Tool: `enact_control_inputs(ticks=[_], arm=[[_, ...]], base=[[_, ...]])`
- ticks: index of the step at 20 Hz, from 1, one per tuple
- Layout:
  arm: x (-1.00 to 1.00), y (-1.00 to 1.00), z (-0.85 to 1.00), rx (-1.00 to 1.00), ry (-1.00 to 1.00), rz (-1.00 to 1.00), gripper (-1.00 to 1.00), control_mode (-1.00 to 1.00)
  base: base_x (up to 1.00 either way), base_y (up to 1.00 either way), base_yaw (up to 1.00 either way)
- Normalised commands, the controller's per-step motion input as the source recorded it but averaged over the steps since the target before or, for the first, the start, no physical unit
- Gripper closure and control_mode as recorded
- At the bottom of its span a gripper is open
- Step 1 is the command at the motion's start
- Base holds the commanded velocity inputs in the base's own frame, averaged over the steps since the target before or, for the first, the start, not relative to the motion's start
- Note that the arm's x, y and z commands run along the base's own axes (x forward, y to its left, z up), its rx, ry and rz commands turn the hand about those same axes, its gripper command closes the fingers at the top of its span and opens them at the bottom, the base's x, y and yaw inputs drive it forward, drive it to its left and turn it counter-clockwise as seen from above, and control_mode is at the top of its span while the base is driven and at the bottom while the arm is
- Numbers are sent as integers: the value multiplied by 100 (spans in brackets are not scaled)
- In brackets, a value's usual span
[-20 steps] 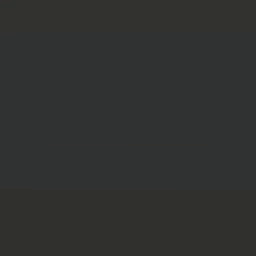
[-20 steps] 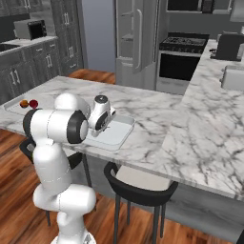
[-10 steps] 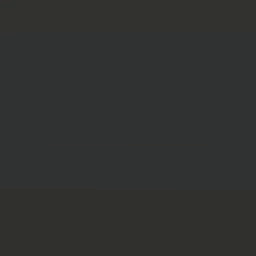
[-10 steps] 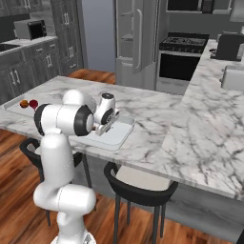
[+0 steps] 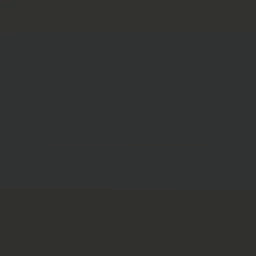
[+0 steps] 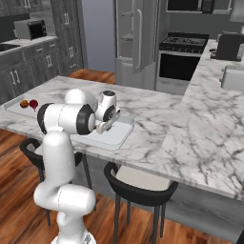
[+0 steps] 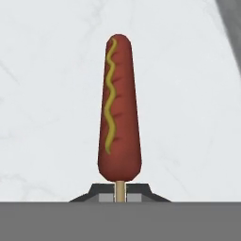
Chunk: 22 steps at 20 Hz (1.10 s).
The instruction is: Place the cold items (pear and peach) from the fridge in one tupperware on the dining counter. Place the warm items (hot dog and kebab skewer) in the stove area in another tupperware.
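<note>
In the hand view my gripper (image 7: pixel 120 195) is shut on the wooden stick of the hot dog (image 7: pixel 118 108), a red-brown sausage with a wavy mustard line, pointing away from the hand over a pale surface. Seen from the right base, the gripper (image 6: pixel 113 125) hangs just above a white tupperware (image 6: pixel 121 138) near the front edge of the dining counter (image 6: pixel 157 119). A second tupperware (image 6: pixel 10 106) at the counter's left end holds an orange fruit (image 6: pixel 23 103) and a dark red fruit (image 6: pixel 33 103). I cannot tell which is the pear and which the peach. The kebab skewer is out of view.
Black stools (image 6: pixel 138 190) stand under the counter's front edge. The fridge (image 6: pixel 136 43) and the stove (image 6: pixel 183 52) are at the back. A toaster (image 6: pixel 232 77) sits on the right counter, and a microwave (image 6: pixel 29 28) is at the far left.
The arm's elbow has swung right and slightly higher beside the counter. The hand with the hot dog has stayed over the white tupperware, shifting only slightly.
</note>
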Motion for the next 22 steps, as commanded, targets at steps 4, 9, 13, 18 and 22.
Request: enact_control_inputs(ticks=[4, 9, 13, 18, 22], arm=[[0, 0, 0, 0, 3, -2, -100, -100], [0, 0, 1, 0, 0, 0, -100, -100], [-6, 0, 19, -9, 0, -5, -100, -100], [-41, 4, 77, -3, -1, -21, -100, -100], [-94, 37, 66, 2, 1, -44, -100, -100]], base=[[0, 0, 0], [0, 0, 0], [0, 0, 0], [0, 0, 0], [0, 0, 0]])
